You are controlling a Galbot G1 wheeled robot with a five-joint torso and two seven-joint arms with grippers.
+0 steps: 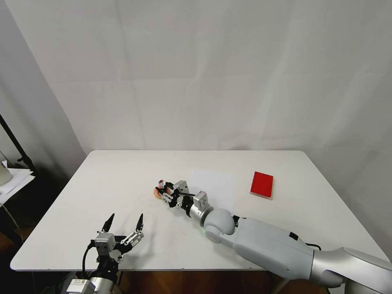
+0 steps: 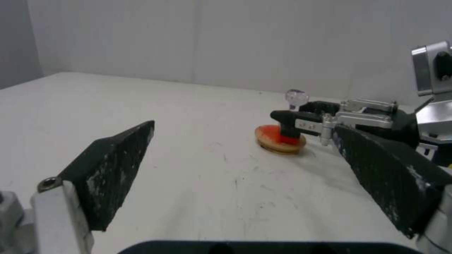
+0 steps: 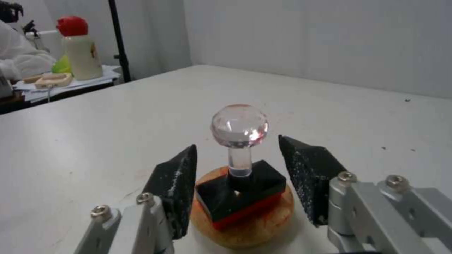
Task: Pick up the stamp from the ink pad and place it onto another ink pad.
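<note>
Even, soft overhead light, faint shadows on the matte white table [image 1: 122, 192], small glare spots on the stamp's clear glassy ball knob [image 3: 239, 125], wrist views soft, nearest black finger pads [image 2: 111, 169] blurred

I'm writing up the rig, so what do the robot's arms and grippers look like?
Right arm: pale grey shells, silver end, round joint. Both the left gripper and right gripper have silver bolted linkages carrying black, textured, wedge-shaped fingers. A black cable loops beside the left wrist.

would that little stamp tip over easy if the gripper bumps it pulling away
Probably yes. The stamp is top-heavy looking: a clear ball on a thin stem over a small black base. It sits on the round ink pad, overhanging slightly. The right gripper fingers are open beside it; the smooth knob likely slips too.
</note>
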